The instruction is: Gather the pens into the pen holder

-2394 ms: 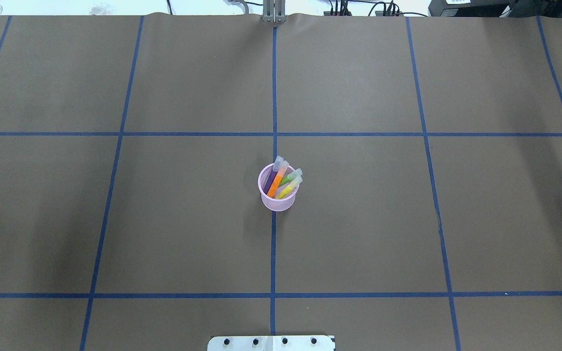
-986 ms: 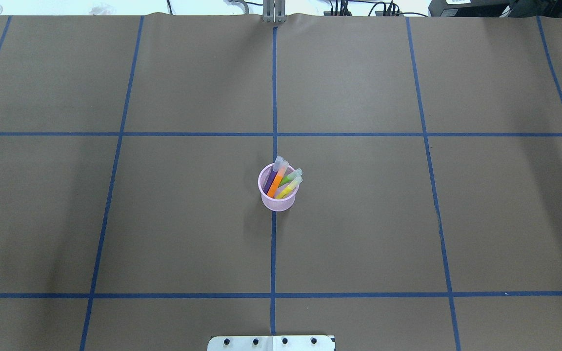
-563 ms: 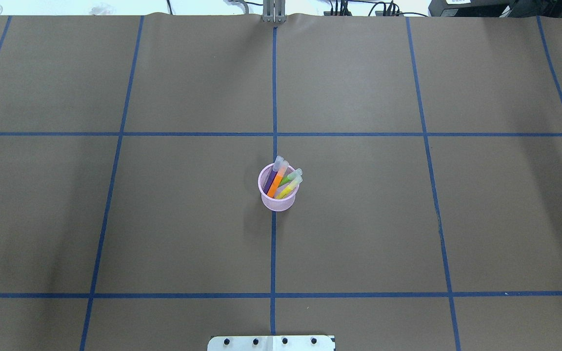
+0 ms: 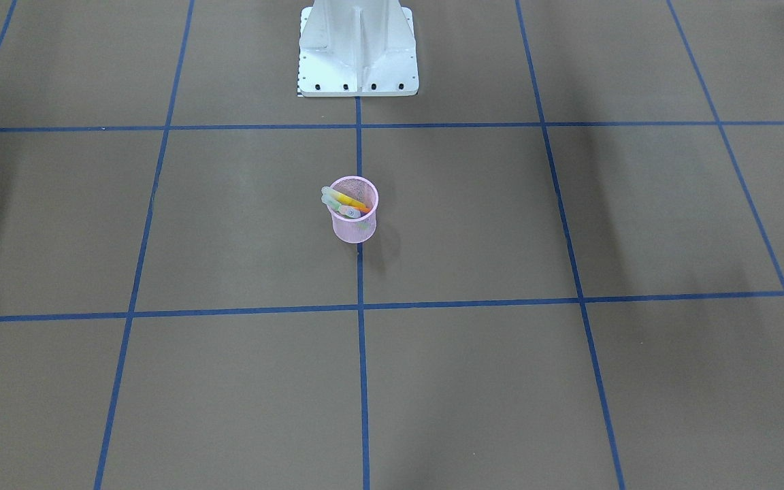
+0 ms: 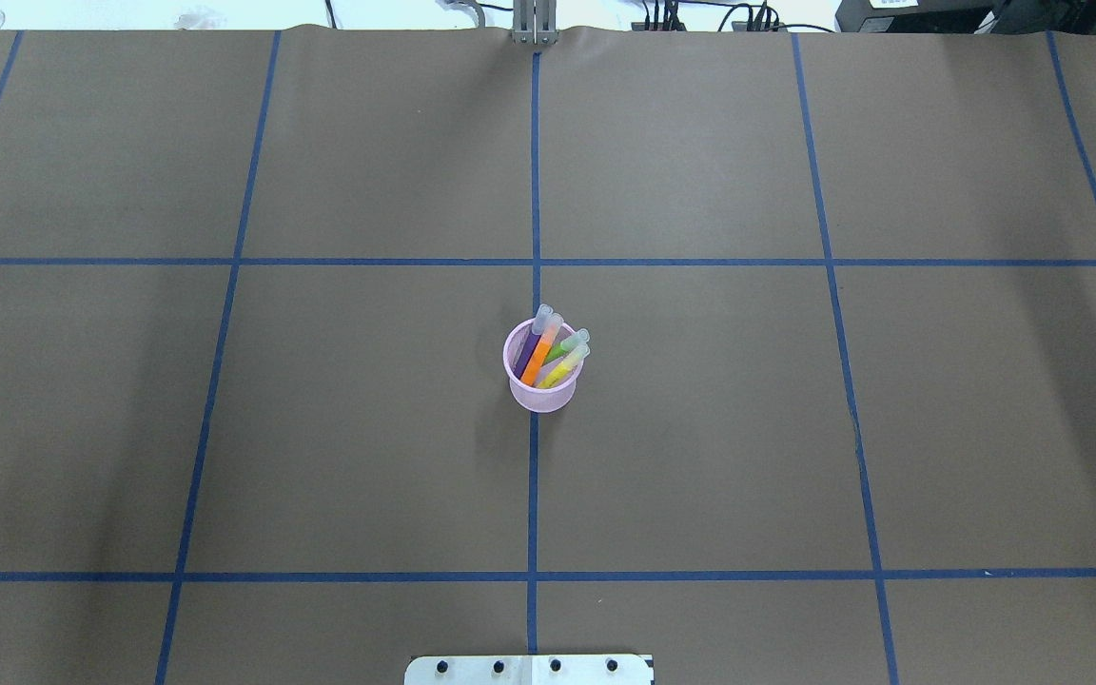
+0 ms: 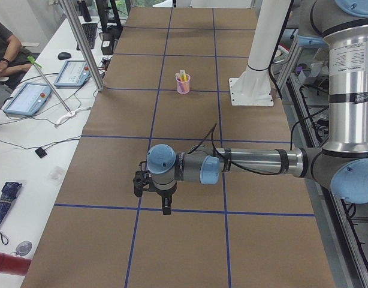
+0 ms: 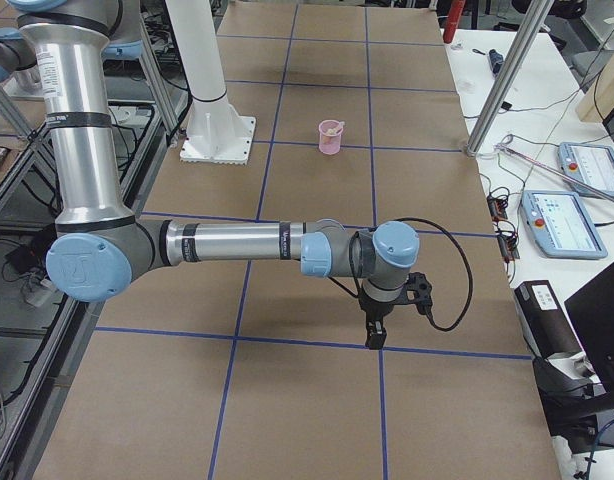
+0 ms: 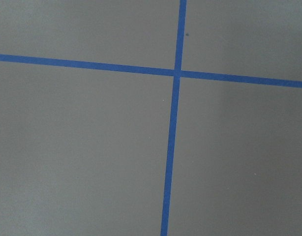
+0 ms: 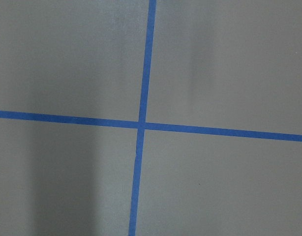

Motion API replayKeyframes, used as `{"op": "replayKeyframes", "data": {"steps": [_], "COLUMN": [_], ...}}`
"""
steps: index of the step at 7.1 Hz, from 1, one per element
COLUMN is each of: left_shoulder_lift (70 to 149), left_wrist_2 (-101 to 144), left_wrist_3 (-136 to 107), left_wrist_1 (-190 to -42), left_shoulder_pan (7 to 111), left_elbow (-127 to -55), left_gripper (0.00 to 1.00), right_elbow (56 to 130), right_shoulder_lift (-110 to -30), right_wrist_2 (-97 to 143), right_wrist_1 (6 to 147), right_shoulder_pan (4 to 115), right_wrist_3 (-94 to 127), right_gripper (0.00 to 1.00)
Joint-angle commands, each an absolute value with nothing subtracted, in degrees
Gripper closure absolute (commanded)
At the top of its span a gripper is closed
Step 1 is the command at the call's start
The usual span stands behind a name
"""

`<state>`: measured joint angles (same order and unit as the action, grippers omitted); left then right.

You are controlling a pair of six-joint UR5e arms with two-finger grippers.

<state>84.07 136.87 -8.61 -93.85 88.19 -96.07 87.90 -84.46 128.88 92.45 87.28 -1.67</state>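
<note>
The pink mesh pen holder [image 5: 542, 392] stands upright on the centre blue line of the table; it also shows in the front view [image 4: 353, 230]. Inside it lean the purple pen [image 5: 525, 356], orange pen [image 5: 538, 358], green pen [image 5: 564, 346] and yellow pen [image 5: 563, 368], pale caps up over the far rim. My left gripper [image 6: 166, 207] hangs far from the cup near the table's left end. My right gripper [image 7: 374, 338] hangs near the right end. Both show only in the side views, so I cannot tell whether they are open or shut.
Brown paper with a blue tape grid covers the table [image 5: 700, 428]. The robot's white base [image 4: 358, 54] stands on the near side of the cup. Both wrist views show only paper and a tape crossing [image 8: 176, 73]. Teach pendants [image 6: 28, 99] lie on the side bench.
</note>
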Motion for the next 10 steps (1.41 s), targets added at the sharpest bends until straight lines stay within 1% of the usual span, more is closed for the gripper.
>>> {"op": "replayKeyframes", "data": {"steps": [1,2,4,7,10], "left_shoulder_lift": [84.55,84.64,87.17,86.22,86.22], "left_wrist_2": [135.02,134.83,134.74,134.65,129.64], "left_wrist_3": [-8.61,-8.61,-8.61,-8.18,-7.91], "left_wrist_1": [-93.69,-93.60,-88.80,-88.86,-89.12], "left_shoulder_pan": [87.81,87.63,87.54,87.63,87.54], "left_elbow": [-96.15,-96.15,-96.15,-96.15,-96.33], "left_gripper": [0.00,0.00,0.00,0.00,0.00], "right_elbow": [88.15,88.15,88.42,88.77,89.38], "right_shoulder_lift": [-84.73,-84.81,-84.99,-85.08,-85.60], "right_wrist_2": [129.20,129.20,129.20,129.46,129.81], "right_wrist_1": [92.46,92.46,92.46,92.46,92.46], "right_shoulder_pan": [87.28,87.28,87.28,87.28,87.28], "right_wrist_3": [-1.67,-1.67,-1.67,-1.67,-1.67], "right_gripper": [0.00,0.00,0.00,0.00,0.00]}}
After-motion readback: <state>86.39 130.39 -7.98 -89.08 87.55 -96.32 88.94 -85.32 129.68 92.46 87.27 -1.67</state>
